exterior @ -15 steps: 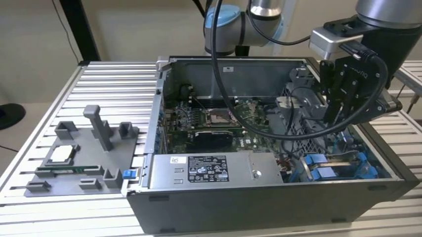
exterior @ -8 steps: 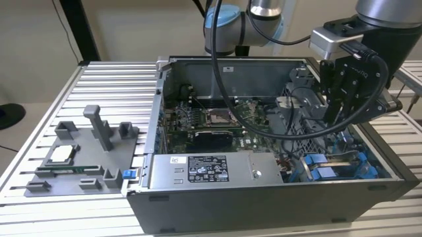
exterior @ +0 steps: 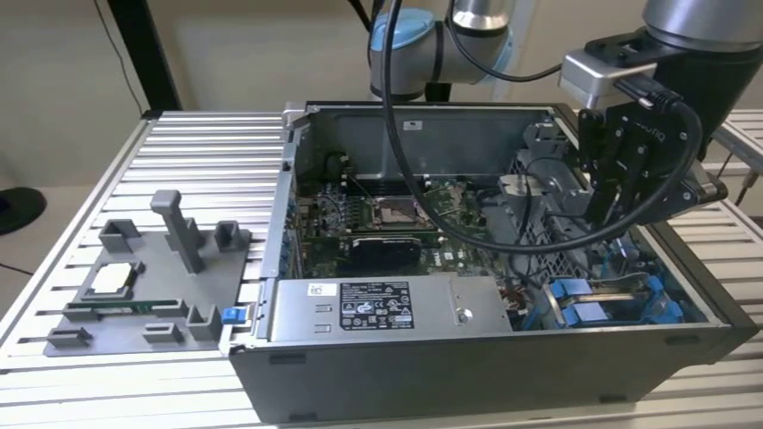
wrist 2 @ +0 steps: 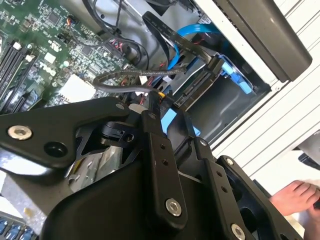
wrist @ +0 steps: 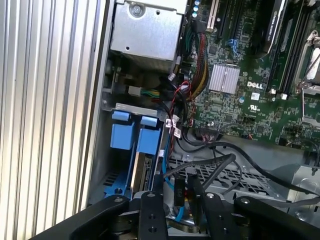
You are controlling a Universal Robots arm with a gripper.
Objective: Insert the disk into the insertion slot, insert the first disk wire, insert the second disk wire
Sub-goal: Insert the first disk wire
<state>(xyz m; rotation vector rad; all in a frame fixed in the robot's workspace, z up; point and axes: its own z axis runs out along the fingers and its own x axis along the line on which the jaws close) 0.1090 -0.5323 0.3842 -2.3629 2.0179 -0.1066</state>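
Context comes from the exterior view: an open computer case (exterior: pixel 477 357) stands on the slatted desk (exterior: pixel 191 152). A grey fixture tray (exterior: pixel 155 288) lies on the slats toward the exterior view's left. The arm (exterior: pixel 703 36) stands over the end of the case toward the exterior view's right, and its black head is above the walls.

The wrist views give the close detail. In the first wrist view the insertion slot (wrist: pixel 123 134) lies against the case wall next to the slats, with its blue tabs side by side. The disk (wrist: pixel 143 172) sits in the slot between the blue rails. That view also shows the power-supply box (wrist: pixel 147 30) just past the slot, the motherboard (wrist: pixel 250 90) alongside both, and a perforated cage (wrist: pixel 225 175) near the pincer (wrist: pixel 176 194). A black connector (wrist: pixel 179 196) sits right at the pincer's tip, but the pincer is open, not clenched on it.

The second wrist view adds several things:
- a flat black cable (wrist 2: pixel 180 42) ending in a plug at the disk's edge
- a bright blue cable (wrist 2: pixel 200 27) curving near that flat cable
- a sleeved grey wire (wrist 2: pixel 125 74) leading to the connector at the pincer
- part of a person's hand or foot (wrist 2: pixel 295 195), past the desk's edge
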